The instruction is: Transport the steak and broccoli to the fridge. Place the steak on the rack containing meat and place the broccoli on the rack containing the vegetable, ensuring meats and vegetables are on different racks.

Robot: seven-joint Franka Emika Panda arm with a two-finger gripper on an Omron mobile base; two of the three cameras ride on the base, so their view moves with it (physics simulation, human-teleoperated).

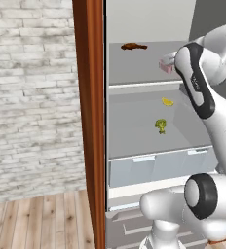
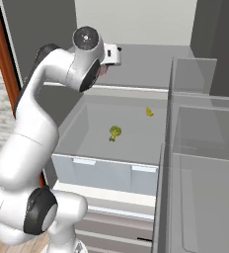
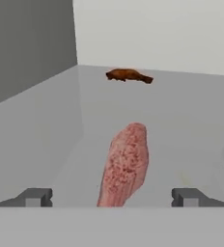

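The gripper (image 3: 112, 198) has its jaws spread wide, gripping nothing; just ahead the steak (image 3: 125, 161) lies on the upper shelf (image 3: 191, 120), the brown meat piece (image 3: 128, 75) farther back, broccoli (image 1: 160, 125) one shelf down

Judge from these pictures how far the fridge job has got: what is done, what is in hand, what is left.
Done: the broccoli lies on the lower shelf near the yellow vegetable. In hand: the steak lies on the upper shelf with the brown meat, between the open gripper's fingertips. Left: only drawing the arm back, it seems.
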